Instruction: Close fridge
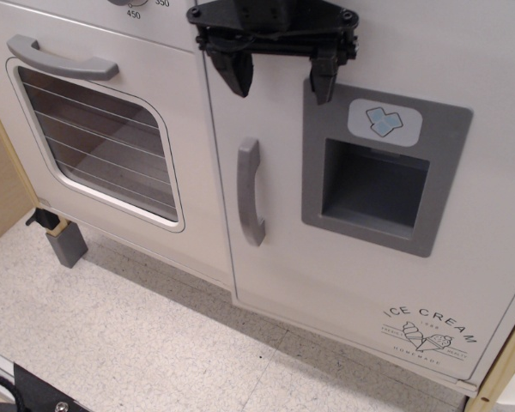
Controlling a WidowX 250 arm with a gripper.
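The white fridge door [283,266] fills the right of the view. It has a vertical grey handle [251,192], a grey recessed dispenser panel [379,176] with a blue ice-cube icon [380,121], and an "ICE CREAM" logo [429,330] at the lower right. The door lies nearly flush with the cabinet front, beside the oven door. My black gripper [279,75] is at the top of the view, open and empty, its fingers pointing down against the upper part of the fridge door above the handle and the panel.
The white oven door [94,137] with a glass window and horizontal grey handle [62,58] is at the left. A grey block [66,244] sits under the cabinet on the speckled floor [137,343]. A wooden panel [0,180] stands at the far left.
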